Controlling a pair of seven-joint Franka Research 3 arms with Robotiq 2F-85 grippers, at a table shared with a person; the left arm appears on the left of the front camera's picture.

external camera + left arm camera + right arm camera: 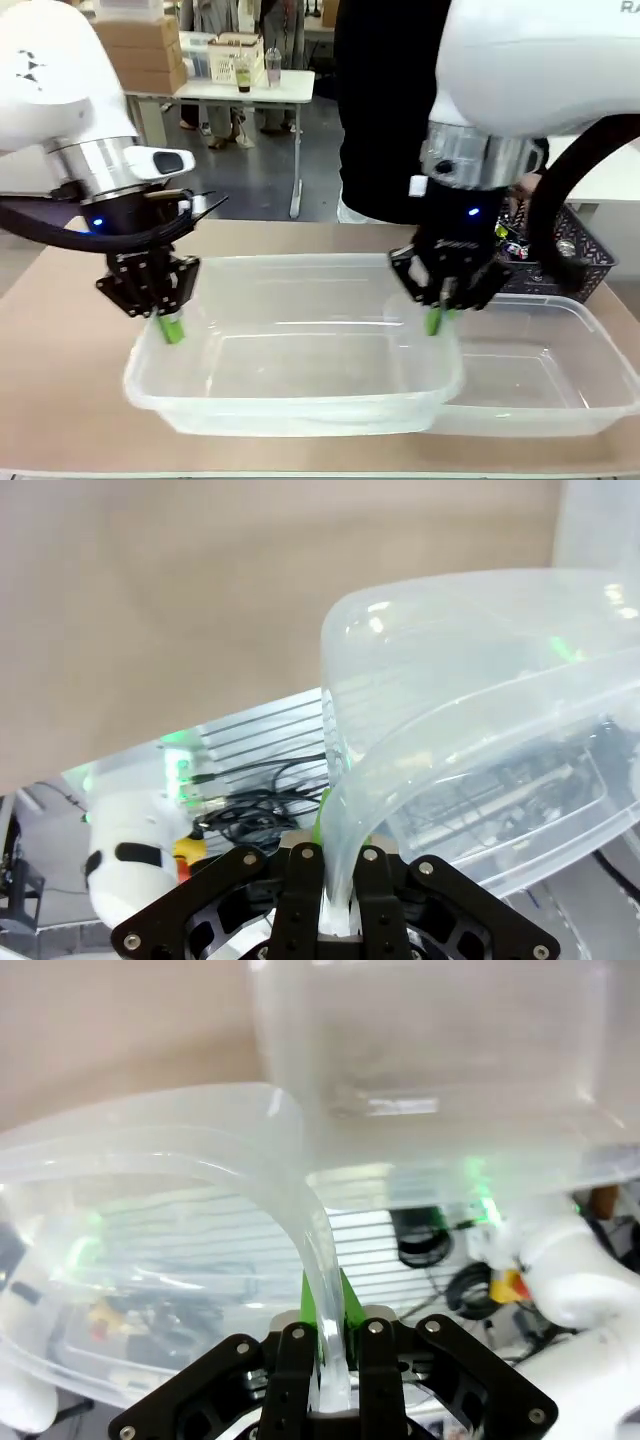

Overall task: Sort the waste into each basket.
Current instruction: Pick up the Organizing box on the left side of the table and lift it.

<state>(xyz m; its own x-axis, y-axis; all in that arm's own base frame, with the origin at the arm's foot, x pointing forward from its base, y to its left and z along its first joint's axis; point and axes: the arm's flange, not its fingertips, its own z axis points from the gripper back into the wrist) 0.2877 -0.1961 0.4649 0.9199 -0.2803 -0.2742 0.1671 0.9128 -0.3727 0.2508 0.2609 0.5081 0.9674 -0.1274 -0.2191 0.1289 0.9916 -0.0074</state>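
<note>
Bright, even overhead room light. Faint soft shadows on table (60, 380). White glare streaks on clear tub (290, 410) rim. Wrist views wide-angle, edges bent; close tub wall blurred, background hazy through plastic.

Front view faces across the table (60, 340) to its far edge; both wrist views sit tight against the same clear tub (300, 415) it shows

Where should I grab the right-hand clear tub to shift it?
Grip the right-hand clear tub probably by its rolled rim on the near long side, coming straight down over the thin upright wall. Its left end sits behind the other clear tub, and the dark mesh basket crowds its far side.
</note>
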